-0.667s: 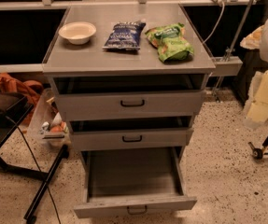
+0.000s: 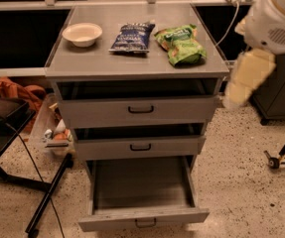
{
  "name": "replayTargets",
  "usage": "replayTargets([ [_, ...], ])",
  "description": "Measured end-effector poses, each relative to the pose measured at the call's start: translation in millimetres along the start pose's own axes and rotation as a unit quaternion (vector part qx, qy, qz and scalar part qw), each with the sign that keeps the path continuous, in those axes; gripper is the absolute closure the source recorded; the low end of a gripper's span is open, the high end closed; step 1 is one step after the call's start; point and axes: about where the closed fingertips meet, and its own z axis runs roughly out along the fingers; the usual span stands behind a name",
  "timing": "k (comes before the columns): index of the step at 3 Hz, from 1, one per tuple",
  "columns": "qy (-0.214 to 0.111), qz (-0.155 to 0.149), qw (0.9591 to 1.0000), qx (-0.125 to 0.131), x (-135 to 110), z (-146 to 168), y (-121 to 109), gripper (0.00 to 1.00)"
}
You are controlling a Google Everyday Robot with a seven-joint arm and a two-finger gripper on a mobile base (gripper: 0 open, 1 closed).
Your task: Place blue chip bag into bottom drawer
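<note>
The blue chip bag (image 2: 132, 37) lies flat on top of the grey cabinet (image 2: 102, 63), between a white bowl and a green chip bag. The bottom drawer (image 2: 142, 190) is pulled open at the foot of the cabinet and shows a bare grey inside; its small dark handle (image 2: 145, 223) is on the front. The two shallower drawers above it are slightly open. My gripper is open and in view. Its white head and cream fingers (image 2: 251, 73) show at the right, beside the cabinet's top right corner and apart from the bag.
A white bowl (image 2: 82, 33) sits at the cabinet top's left and a green chip bag (image 2: 182, 46) at its right. A dark stand with bags (image 2: 5, 113) is on the left. A bin of items (image 2: 57, 133) is beside the cabinet. A wheeled base (image 2: 281, 157) stands at right.
My gripper's white head and cream fingers have swung left, towards the cabinet's right side, and look larger. The bag, the bowl and the drawers have not moved.
</note>
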Motion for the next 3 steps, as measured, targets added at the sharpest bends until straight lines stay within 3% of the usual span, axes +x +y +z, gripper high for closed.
replayTargets([
  [1,-0.041,0.045,0.9978,0.025,-57.9,25.7,-55.2,0.0],
  [2,-0.086,0.1,0.9906,0.036,-117.1,57.3,-115.2,0.0],
  [3,-0.105,0.18,0.978,0.009,-152.3,105.2,-156.5,0.0],
])
